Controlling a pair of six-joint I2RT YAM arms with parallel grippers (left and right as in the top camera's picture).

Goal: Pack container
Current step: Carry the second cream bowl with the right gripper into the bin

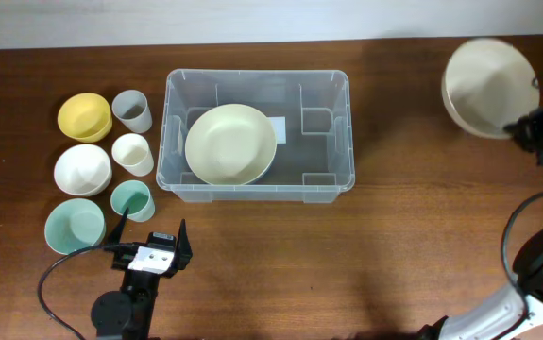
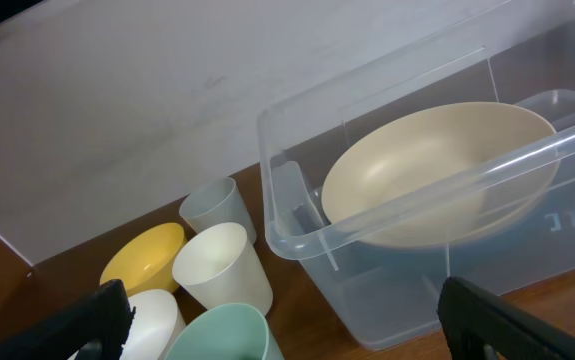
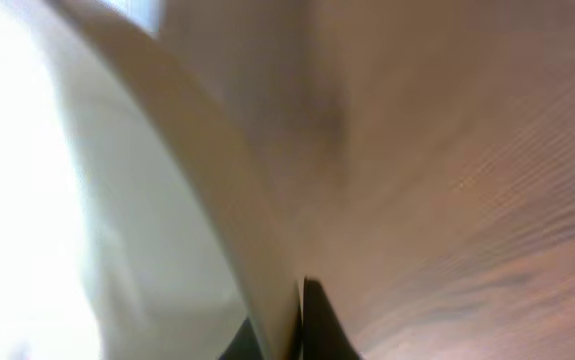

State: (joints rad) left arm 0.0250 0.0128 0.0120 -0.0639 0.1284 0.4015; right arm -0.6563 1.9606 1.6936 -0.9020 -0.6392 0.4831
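At 7 o'clock from the container [image 1: 252,75], nearest the robot, the left tool [image 1: 153,229] hovers over the bench [image 1: 347,274]. Its fingers are spread wide, with nothing between them.

Just beyond it, at 9 o'clock of the tub, the loose pieces stand in a cluster. From near to far these are a teal bowl [image 1: 73,227], a teal cup [image 1: 131,200], a white bowl [image 1: 82,170], a white cup [image 1: 131,154], a yellow bowl [image 1: 84,115] and a grey cup [image 1: 131,110].

The container sits mid-bench with its top open. A cream dish [image 1: 230,144] lies flat in its left half, and the right half is bare floor.

Farthest out, at 2 o'clock from the tub and well apart from it, the right tool [image 1: 519,127] grasps a pale dish [image 1: 483,85] by its edge. The right wrist view shows that rim pinched against a dark fingertip, and the dish appears lifted and tilted off the wood.

The step in hand, I judge, is bringing this dish across to the tub. An edge grip lets a wide dish swing, so the pinch should be firm and the travel toward 8 o'clock slow. The dish should ride high enough for its low side to clear the rolled rim. Once over the tub it should be levelled and centred above the cream dish so the two nest. It can then be lowered until it rests, and only then let go. The left tool is best kept off the near wall meanwhile.
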